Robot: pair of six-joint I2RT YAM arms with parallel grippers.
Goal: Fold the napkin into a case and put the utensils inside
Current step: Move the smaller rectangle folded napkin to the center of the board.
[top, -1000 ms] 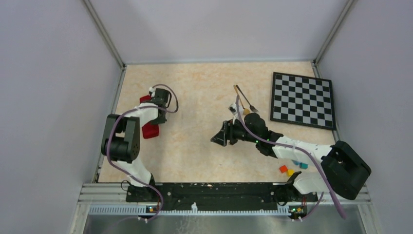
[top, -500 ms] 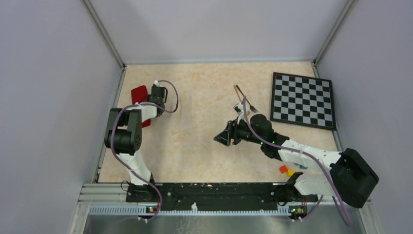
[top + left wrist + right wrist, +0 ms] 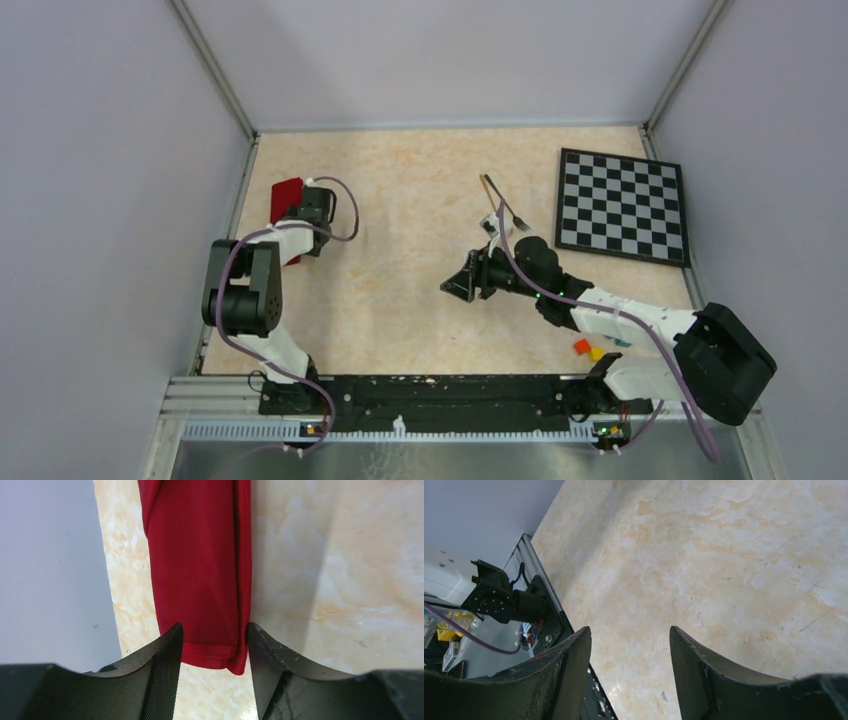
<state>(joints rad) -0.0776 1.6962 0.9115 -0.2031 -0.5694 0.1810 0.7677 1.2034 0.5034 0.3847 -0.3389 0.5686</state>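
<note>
Though near utensils, checkerboard apart.

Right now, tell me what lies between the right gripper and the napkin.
Bare table, then the left gripper at the napkin; top view shows it.

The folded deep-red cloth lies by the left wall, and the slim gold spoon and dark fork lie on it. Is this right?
No. The gold spoon and dark fork lie on the table beside the black-and-white checkered board, apart from the cloth by the left wall; the top view shows it.

red napkin, checkered board, perhaps gold spoon
</note>
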